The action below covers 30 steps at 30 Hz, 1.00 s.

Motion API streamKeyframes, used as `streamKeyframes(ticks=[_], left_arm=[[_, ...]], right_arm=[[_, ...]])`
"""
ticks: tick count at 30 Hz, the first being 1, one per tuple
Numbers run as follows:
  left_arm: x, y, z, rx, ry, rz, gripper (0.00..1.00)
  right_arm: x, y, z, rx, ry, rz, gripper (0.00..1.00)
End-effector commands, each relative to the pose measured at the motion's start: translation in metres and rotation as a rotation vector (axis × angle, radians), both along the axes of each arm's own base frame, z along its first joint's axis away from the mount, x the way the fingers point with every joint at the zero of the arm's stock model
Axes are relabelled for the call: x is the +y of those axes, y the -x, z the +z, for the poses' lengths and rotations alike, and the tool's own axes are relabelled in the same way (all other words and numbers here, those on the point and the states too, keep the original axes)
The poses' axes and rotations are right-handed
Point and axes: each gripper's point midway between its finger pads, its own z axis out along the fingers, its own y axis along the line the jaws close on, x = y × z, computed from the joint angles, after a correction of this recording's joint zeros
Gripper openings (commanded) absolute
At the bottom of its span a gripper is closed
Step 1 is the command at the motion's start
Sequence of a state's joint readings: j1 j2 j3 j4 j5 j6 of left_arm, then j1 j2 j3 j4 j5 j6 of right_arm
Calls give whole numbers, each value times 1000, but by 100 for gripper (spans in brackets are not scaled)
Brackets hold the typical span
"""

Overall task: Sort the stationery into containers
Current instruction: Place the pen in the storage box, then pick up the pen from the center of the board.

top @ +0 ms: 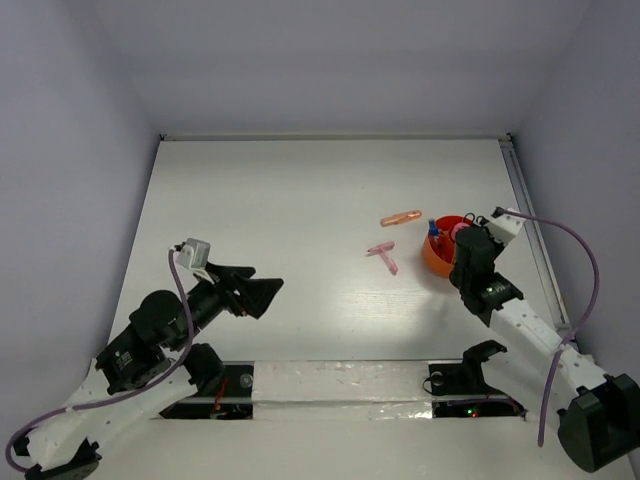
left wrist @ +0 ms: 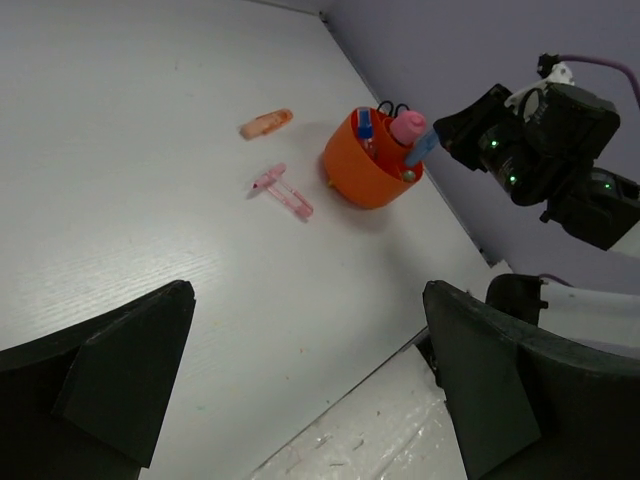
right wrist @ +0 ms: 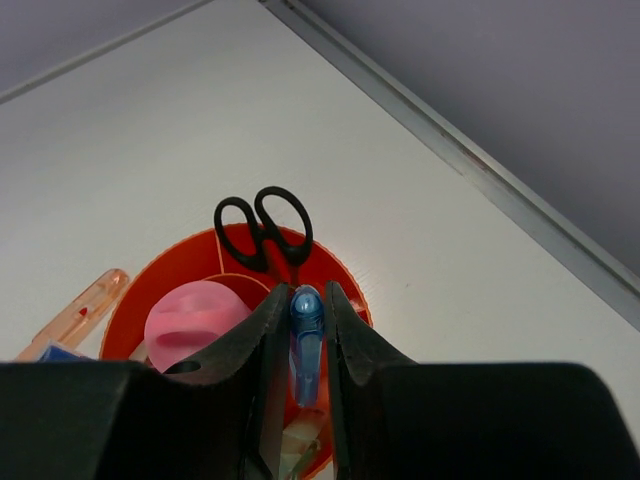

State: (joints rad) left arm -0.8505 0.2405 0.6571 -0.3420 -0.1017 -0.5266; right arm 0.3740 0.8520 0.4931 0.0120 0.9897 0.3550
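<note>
The orange-red bowl (top: 440, 262) stands at the right of the table, and shows in the left wrist view (left wrist: 362, 176) and the right wrist view (right wrist: 165, 280). In it stand black-handled scissors (right wrist: 262, 228), a pink tube (right wrist: 195, 320) and a blue stick (left wrist: 365, 125). My right gripper (right wrist: 305, 305) is shut on a clear-blue piece (right wrist: 306, 335) right over the bowl. A pink T-shaped piece (top: 383, 254) and an orange-pink stick (top: 401, 218) lie on the table left of the bowl. My left gripper (top: 262, 292) is open and empty, far left of them.
A metal rail (top: 530, 225) runs along the table's right edge to the right of the bowl. A taped strip (top: 340, 385) lies along the near edge between the arm bases. Grey walls close in the back and sides.
</note>
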Motion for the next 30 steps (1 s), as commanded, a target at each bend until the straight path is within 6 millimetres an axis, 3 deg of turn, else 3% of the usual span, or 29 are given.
streamKeyframes(ticks=[1, 5, 8, 10, 14, 18, 22, 23, 25, 26, 28, 29, 30], left_arm=[[17, -10, 2, 29, 14, 128, 99], [9, -17, 12, -52, -11, 112, 99], [-1, -25, 12, -65, -42, 89, 99], [-4, -32, 11, -65, -56, 87, 99], [-8, -38, 15, -102, -38, 41, 99], [-10, -49, 11, -101, -52, 23, 99], [-9, -57, 16, -115, -40, 26, 99], [-8, -59, 18, -121, -39, 29, 99], [-10, -62, 26, -142, -24, 30, 99], [-10, -63, 25, -141, -24, 30, 99], [-12, -67, 29, -150, -26, 32, 99], [-10, -69, 28, -150, -42, 45, 99], [-8, -70, 31, -156, -43, 56, 99]], right_arm=[[2, -3, 3, -53, -40, 3, 10], [5, -3, 9, -57, -54, 20, 47], [11, -5, 27, -80, -60, 71, 62], [21, -10, 45, -98, -55, 152, 66], [57, -21, 52, -14, -56, 374, 70], [113, -18, 47, 95, -88, 634, 65], [172, 6, 36, 182, -102, 862, 54], [185, 12, 34, 198, -114, 912, 46], [222, 31, 18, 275, -174, 1064, 41], [230, 36, 10, 307, -195, 1096, 39], [233, 42, -18, 390, -240, 1073, 20], [227, 42, -28, 408, -239, 1034, 12], [219, 43, -43, 432, -240, 988, 11]])
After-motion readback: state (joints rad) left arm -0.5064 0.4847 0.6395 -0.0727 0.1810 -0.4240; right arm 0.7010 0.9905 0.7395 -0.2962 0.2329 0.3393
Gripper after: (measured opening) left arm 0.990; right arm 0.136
